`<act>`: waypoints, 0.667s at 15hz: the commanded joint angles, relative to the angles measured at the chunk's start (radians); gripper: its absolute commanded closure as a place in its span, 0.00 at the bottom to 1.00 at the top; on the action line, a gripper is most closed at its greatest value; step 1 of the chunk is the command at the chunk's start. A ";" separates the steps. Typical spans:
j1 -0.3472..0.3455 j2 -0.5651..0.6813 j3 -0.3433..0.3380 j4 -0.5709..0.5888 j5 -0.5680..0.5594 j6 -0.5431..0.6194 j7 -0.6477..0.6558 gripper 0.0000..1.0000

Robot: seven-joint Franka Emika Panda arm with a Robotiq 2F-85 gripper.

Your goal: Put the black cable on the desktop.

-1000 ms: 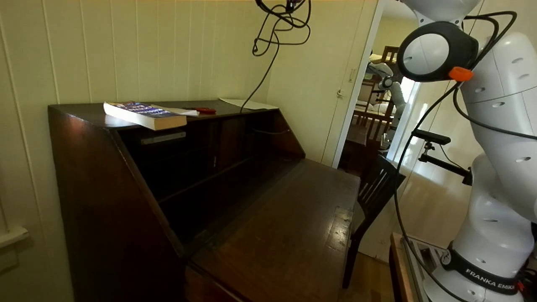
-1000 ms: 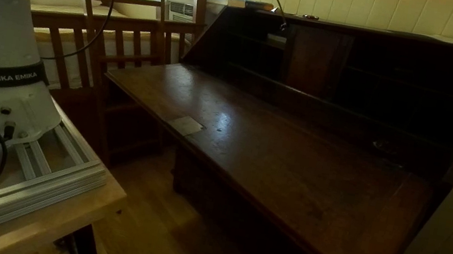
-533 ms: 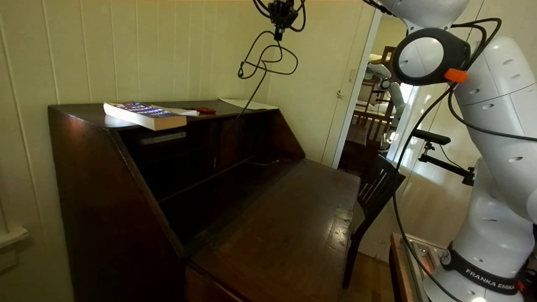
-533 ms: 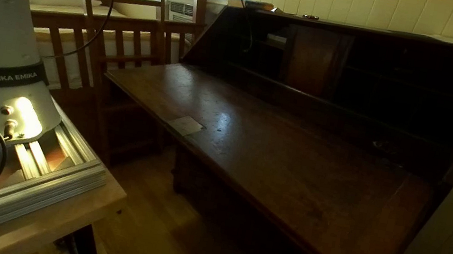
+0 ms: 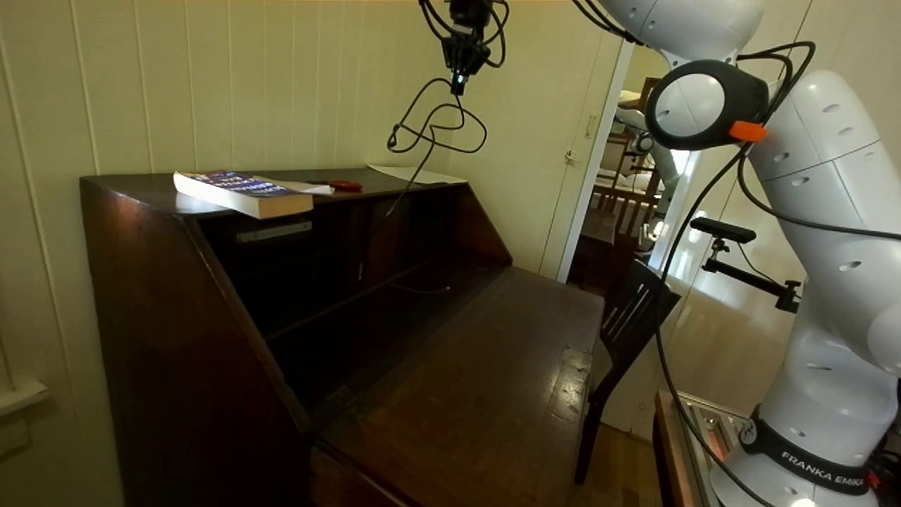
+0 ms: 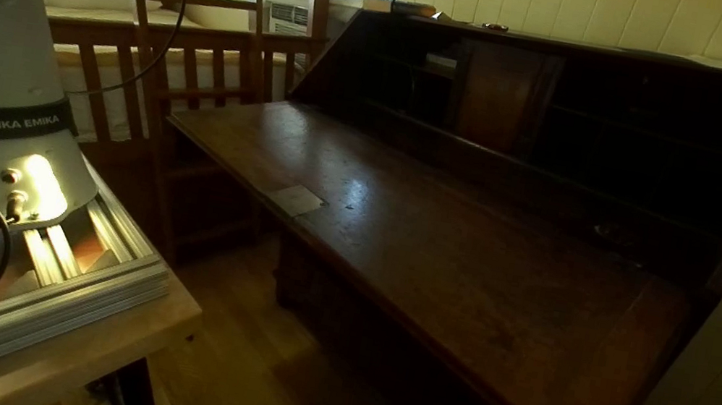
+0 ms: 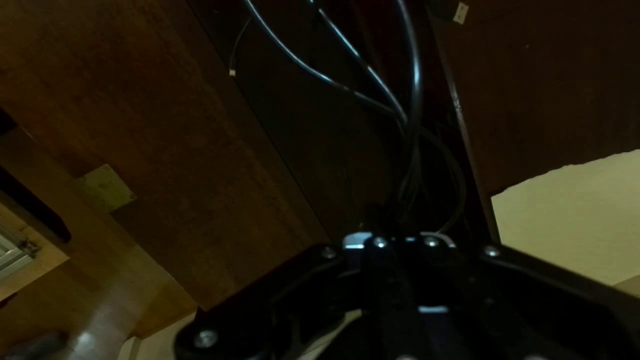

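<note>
Pinching the black cable [image 7: 411, 117] between the close-set fingers of our gripper [image 5: 458, 86], we have its loops dangling in the air above the desktop [image 5: 486, 345], presumably held this high so that the tangle clears the upper ledge [image 5: 144, 186] before we lower it.

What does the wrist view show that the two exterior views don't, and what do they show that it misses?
Only the wrist view: the screw heads on the claw, seen close up.

Only the exterior views: the white robot arm, plus the book and a small red object lying on the desk's upper ledge.

Shared by all: the black cable, running out of frame in an exterior view, the desktop, and the pale plate at its front edge.
</note>
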State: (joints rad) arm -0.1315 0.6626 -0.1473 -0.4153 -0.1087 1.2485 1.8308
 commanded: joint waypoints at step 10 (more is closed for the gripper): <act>-0.053 0.031 0.065 -0.028 0.104 -0.117 -0.333 0.99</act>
State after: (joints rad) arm -0.1413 0.6784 -0.1162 -0.4578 -0.0800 1.2018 1.5824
